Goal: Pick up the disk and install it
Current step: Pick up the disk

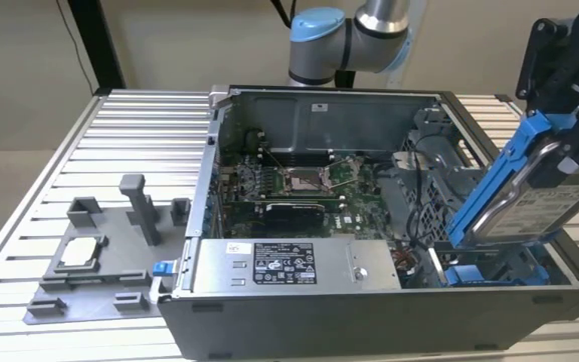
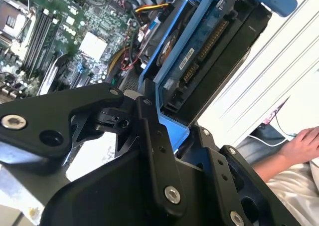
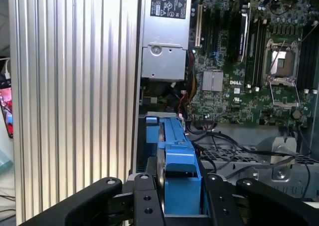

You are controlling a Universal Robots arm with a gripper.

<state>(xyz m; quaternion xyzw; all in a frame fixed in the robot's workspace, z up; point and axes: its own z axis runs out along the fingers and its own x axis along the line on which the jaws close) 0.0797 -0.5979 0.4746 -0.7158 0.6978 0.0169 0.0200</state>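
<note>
My gripper (image 3: 180, 206) clamped on the disk (image 1: 526, 204), disk tilted steeply, its far end below me inside the open computer case (image 1: 300, 317), table (image 1: 118, 128) beneath.

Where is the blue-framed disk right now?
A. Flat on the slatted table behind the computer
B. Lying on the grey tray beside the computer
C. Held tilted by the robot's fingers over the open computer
C: the disk is clamped between the fingers and hangs tilted over one corner of the open case, not resting on any surface.
</note>
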